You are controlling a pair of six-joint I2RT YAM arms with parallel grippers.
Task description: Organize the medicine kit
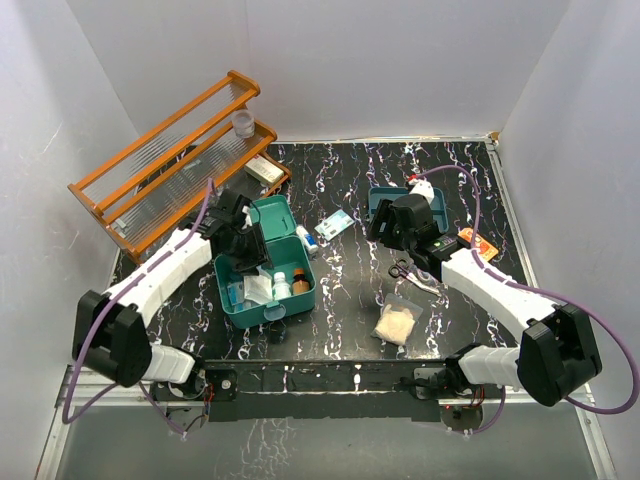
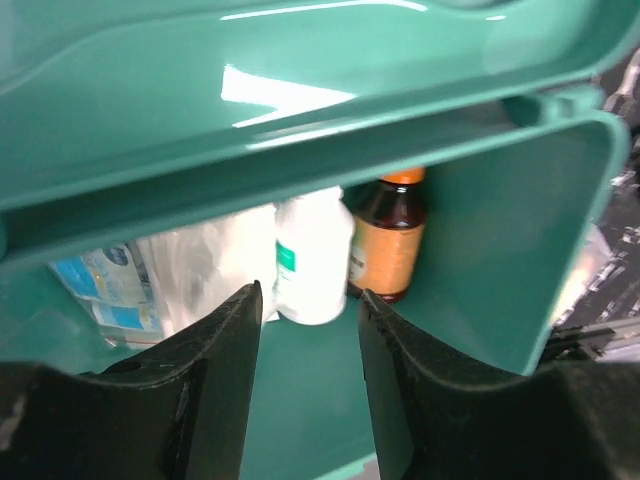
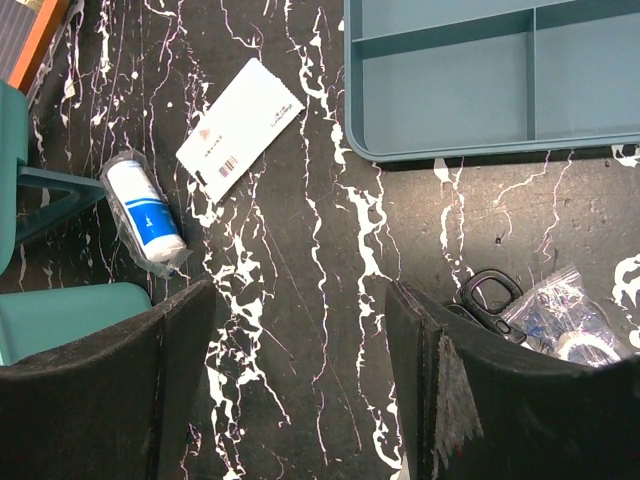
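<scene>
left gripper (image 2: 308, 300): jaws partly apart, nothing between them; it hangs over the open box, under the lid's edge.
right gripper (image 3: 300, 295): jaws wide, empty, above bare table (image 3: 330, 400) between the box and the tray.
medicine kit (image 1: 250, 318): front left of the table, just ahead of the left arm; lid (image 1: 275, 215) stands raised at the back.
kit contents: white bottle (image 2: 312, 255) and amber bottle (image 2: 390, 240) lying down, touching, at one end; clear wrapped pack (image 2: 210, 265) and blue-white packets (image 2: 100, 290) beside them.
outside the kit: wrapped bandage roll (image 3: 145, 215) just beside the box; white sachet (image 3: 240, 125) near it; scissors (image 3: 490, 295) and zip bag (image 3: 570, 315) near the right arm; compartment tray (image 3: 450, 90) further back.
handling (judged): stiff moulded plastic, glossy, likely slippery to the pads; light shell, weighted toward the bottle end, so it may tip if lifted by one corner.
hold (judged): pinch a side wall at the rim to steady it; push the lid by its free edge, since the hinge lets it swing.
risk (judged): the closing lid could catch the bottles.
</scene>
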